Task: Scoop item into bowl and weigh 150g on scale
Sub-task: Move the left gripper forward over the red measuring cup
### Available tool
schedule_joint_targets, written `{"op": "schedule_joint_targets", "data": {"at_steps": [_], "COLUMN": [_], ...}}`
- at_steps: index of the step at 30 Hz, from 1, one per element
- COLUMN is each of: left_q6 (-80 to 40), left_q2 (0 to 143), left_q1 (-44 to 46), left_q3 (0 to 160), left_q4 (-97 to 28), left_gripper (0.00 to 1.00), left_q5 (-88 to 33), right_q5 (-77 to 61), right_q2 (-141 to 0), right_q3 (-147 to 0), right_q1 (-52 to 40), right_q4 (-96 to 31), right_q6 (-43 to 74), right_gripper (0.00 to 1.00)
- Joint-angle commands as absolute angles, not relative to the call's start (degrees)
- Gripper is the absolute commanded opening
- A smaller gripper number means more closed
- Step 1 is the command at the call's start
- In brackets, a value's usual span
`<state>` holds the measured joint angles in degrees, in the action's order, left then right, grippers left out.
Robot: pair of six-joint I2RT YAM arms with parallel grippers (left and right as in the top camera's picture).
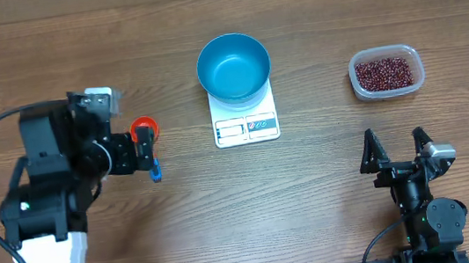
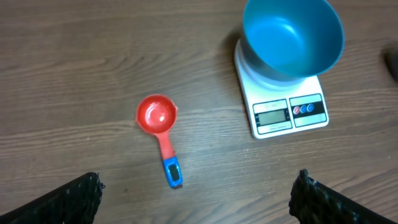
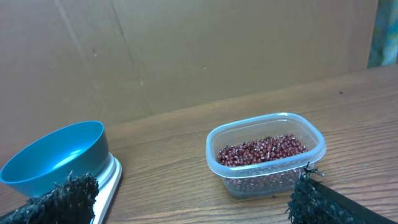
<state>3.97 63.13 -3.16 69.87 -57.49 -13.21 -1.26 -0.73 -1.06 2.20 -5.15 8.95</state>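
Nearer left jaws wide apart above red plastic scoop [image 2: 157, 116], blue-tipped handle toward 6 o'clock; right jaws likewise spread. Maroon beans [image 1: 384, 72] in clear plastic tub [image 1: 390, 94] at 3 o'clock of round blue bowl [image 1: 235, 78] on flat white scale [image 1: 247, 128].

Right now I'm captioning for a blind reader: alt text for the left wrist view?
A red, blue-tipped scoop lies on the wooden table. Upper right, an empty blue bowl sits on the white scale. Open jaws of the left gripper frame the bottom corners.
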Motion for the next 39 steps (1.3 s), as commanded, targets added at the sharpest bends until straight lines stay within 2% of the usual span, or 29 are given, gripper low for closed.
{"op": "schedule_joint_targets", "data": {"at_steps": [1,9,19,39], "left_q6": [7.77,8.16,11.79,11.73], "left_q2": [64.64,71.37,82.17,83.37], "left_q1": [-3.75,-3.75,-3.75,-3.73], "left_q3": [72.75,77.10,88.16,88.23], "left_q4": [-58.35,-59.55,-70.67,-72.18], "left_gripper": [1.00,1.00,1.00,0.99], "left_q5": [-14.87,-15.68,-15.59,-13.19], "right_q5": [-1.13,-1.10,-1.13,-1.13], "right_q2": [-0.23,-0.23,-0.23,-0.23], "right_q3": [-0.45,-0.45,-0.45,-0.45], "right_q1": [1.87,1.87,1.87,1.87], "right_q4": [-4.82,-4.82,-4.82,-4.82], "right_q6": [8.99,8.99,8.99,8.99], "right_gripper": [1.00,1.00,1.00,1.00]}}
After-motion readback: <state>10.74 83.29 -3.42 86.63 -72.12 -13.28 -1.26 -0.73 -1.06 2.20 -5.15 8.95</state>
